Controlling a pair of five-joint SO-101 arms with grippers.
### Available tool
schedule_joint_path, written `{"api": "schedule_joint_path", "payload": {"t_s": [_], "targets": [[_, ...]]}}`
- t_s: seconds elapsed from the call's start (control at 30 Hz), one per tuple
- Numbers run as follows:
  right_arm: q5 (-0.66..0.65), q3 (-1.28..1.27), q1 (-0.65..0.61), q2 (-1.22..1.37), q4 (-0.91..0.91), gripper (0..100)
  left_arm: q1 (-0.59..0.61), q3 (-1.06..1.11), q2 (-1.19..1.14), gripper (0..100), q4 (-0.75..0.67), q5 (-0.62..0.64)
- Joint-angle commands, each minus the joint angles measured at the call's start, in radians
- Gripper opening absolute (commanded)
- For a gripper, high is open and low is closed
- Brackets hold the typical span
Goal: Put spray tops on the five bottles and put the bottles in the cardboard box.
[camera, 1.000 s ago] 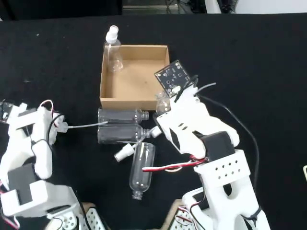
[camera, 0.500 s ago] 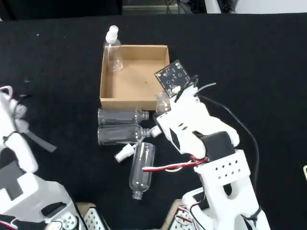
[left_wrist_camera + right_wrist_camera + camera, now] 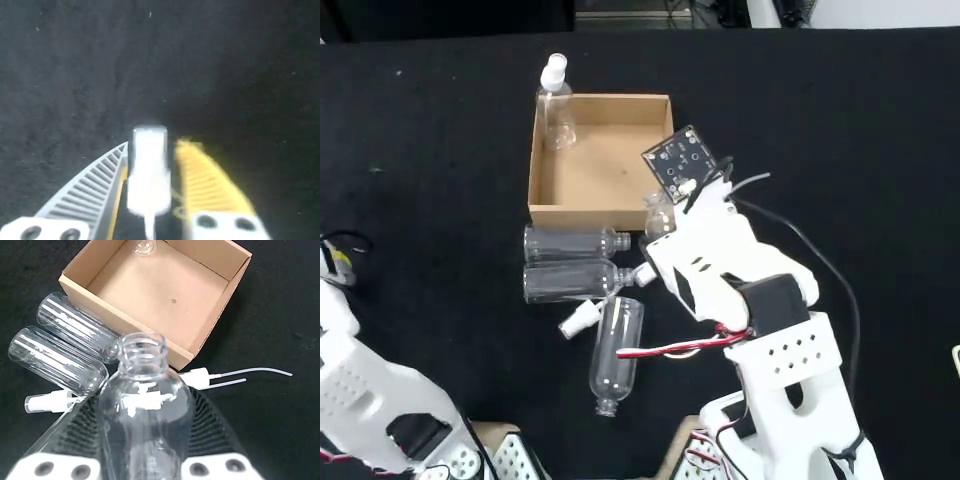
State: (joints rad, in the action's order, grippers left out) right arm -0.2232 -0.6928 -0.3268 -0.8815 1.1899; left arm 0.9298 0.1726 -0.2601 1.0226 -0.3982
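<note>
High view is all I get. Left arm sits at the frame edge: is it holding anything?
Observer: Yes. The left gripper is shut on a white spray top.
Operator: Right one? Its arm covers it.
Observer: The right gripper is shut on a clear bottle, neck open, no top on.
Operator: Spare top near it?
Observer: Two loose spray tops lie on the table near the cardboard box corner, their thin tubes stretched away from the fingers.
</note>
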Motion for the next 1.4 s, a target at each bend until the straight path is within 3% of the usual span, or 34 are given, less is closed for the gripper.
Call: {"api": "schedule_joint_path", "payload": {"t_s": [0.0, 0.2, 0.3, 0.4, 0.63, 1.03, 1.2, 1.37], "targets": [[0.008, 0.007, -0.011, -0.033, -0.012, 1.1, 0.035, -0.107, -0.006, 23, 0.041, -0.011], [0.008, 0.007, -0.011, -0.033, -0.014, 1.1, 0.028, -0.315, -0.046, 21, 0.356, -0.069], [0.009, 0.007, -0.011, -0.033, -0.014, 1.1, 0.016, -0.409, -0.114, 21, 0.440, -0.061], [0.009, 0.007, -0.011, -0.033, -0.011, 1.1, 0.025, -0.498, -0.212, 21, 0.460, -0.037], [0.009, 0.007, -0.011, -0.033, -0.012, 1.1, 0.013, -0.633, -0.347, 21, 0.543, -0.157], [0.009, 0.007, -0.011, -0.033, -0.012, 1.1, -0.004, -0.607, -0.404, 21, 0.557, -0.250], [0.009, 0.007, -0.011, -0.033, -0.012, 1.1, -0.056, -0.607, -0.402, 2, 0.560, -0.245], [0.012, 0.010, -0.012, -0.035, -0.008, 1.1, -0.077, -0.667, -0.348, 3, 0.675, -0.241]]}}
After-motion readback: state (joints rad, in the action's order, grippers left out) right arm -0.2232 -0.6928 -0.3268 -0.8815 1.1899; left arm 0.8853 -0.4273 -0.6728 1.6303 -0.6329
